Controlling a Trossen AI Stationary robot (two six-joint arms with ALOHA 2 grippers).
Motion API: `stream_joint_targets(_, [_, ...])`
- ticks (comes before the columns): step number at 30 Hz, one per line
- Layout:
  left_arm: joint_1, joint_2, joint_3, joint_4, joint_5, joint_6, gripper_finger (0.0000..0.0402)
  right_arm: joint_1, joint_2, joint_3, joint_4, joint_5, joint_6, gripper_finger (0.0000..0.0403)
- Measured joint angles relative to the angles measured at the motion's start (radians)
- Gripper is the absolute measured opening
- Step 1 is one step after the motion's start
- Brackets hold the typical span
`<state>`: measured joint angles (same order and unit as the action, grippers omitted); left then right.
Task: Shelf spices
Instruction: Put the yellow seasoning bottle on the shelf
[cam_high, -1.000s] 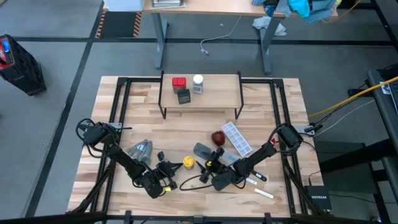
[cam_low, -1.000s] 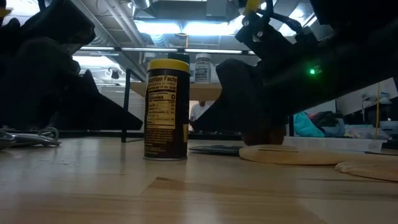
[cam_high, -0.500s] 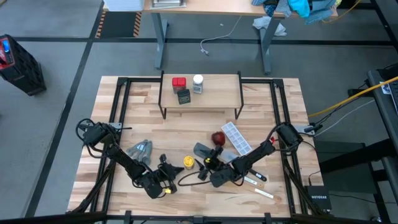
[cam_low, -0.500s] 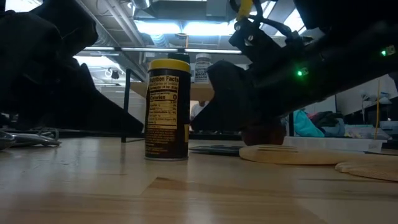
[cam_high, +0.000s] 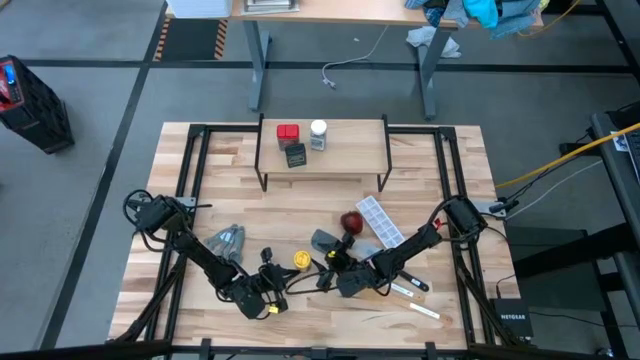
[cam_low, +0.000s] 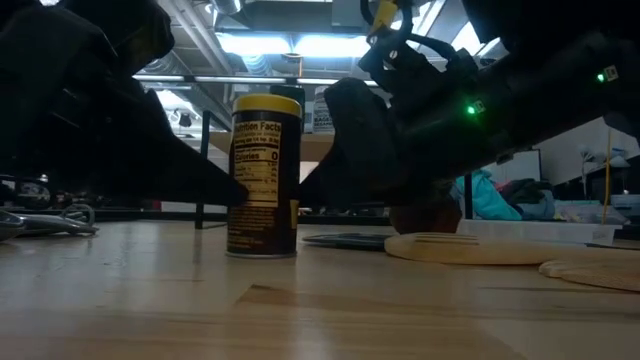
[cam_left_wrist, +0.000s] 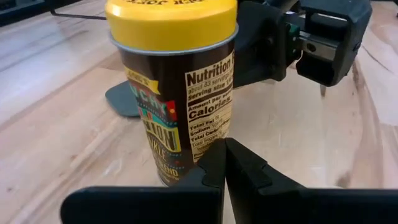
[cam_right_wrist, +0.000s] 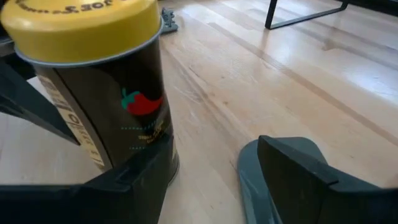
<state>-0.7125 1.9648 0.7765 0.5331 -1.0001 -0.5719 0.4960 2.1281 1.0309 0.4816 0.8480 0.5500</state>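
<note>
The yellow-lidded amber jar (cam_high: 301, 259) stands upright on its base on the tabletop, between my two grippers. My left gripper (cam_left_wrist: 224, 158) is shut, and its tips are at the jar's lower wall on the side toward the table's left. My right gripper (cam_right_wrist: 211, 155) is open on the jar's right side, with the jar (cam_right_wrist: 93, 87) beside one finger and not in the gap. The red square tin (cam_high: 288, 133), the dark square tin (cam_high: 295, 154) and the white-capped jar (cam_high: 318, 134) stand on the shelf (cam_high: 350, 150) at the far side. My left gripper meets the jar's lower wall (cam_left_wrist: 208, 134) with its shut fingertips, coming level from the table's left. The jar stands upright on the table. My right gripper has one finger (cam_right_wrist: 134, 174) lying by the jar's base (cam_right_wrist: 158, 146), but I cannot tell whether it touches. The other finger (cam_right_wrist: 298, 168) stands clear.
Grey measuring spoons (cam_high: 225, 240) lie left of the jar. A dark grey flat piece (cam_high: 325, 241), a dark red apple and a clear compartment tray (cam_high: 381, 222) lie to its right. White sticks (cam_high: 420, 300) lie near the right arm. A black frame borders the table.
Both grippers have closed in on the jar. The left gripper has moved toward the table's right and the right gripper toward the table's left, until each stands right beside it.
</note>
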Motion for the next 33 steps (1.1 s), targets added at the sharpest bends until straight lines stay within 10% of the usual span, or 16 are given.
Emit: stream_joint_targets(33, [-0.008,-0.001,-0.002,-0.243,-0.106,-0.136,0.0003,0.002,0.000,0.001,0.021,-0.208,0.143,0.0244])
